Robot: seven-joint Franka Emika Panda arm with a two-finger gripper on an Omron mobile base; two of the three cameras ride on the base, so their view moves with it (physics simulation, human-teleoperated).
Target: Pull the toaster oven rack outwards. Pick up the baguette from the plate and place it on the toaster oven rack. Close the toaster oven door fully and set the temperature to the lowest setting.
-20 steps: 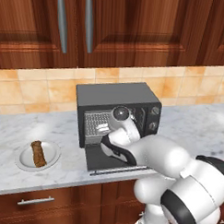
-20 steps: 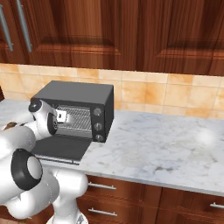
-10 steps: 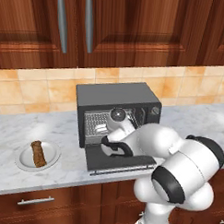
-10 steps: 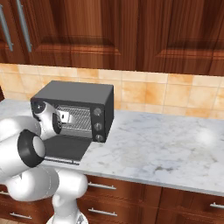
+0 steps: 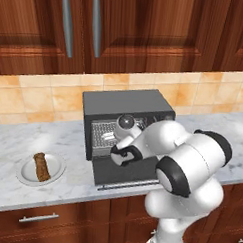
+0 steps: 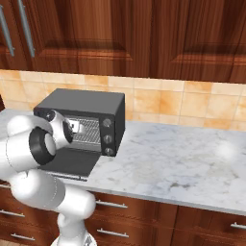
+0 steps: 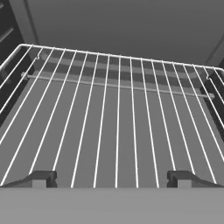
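Silver wire of the toaster oven rack [image 7: 118,113] fills the hand view, its bars running away toward the dark back wall of the cavity. Gripper [image 7: 112,178] is spread wide, a dark fingertip at each lower corner of that view, nothing between them; the tips sit low over the near part of the rack. Whether they touch the wire cannot be told.

Toaster oven [image 5: 124,101] stands on the marble counter [image 5: 22,139] against the tiled backsplash. Toaster oven door [image 5: 123,176] is dropped flat toward the counter edge, with the wrist reaching over it into the opening. Right base view shows the same: oven [image 6: 86,101] open, forearm in front of the cavity, knobs [image 6: 108,130] down its right side.

Baguette [image 5: 40,166] lies on the plate [image 5: 26,175], well to the left of the oven, untouched.

Judgement: step in hand is the rack pull, and the rack looks to be mostly inside yet.

Risks from here:
- Fingers closing on air between two bars rather than across the front wire; the pull would then slip off
- Pulling at an upward angle could tilt the rack out of its side guides and jam it
- Wrist sits close above the open door; a low retreat could press on the door
- Overpull could drop the rack's front edge onto the door
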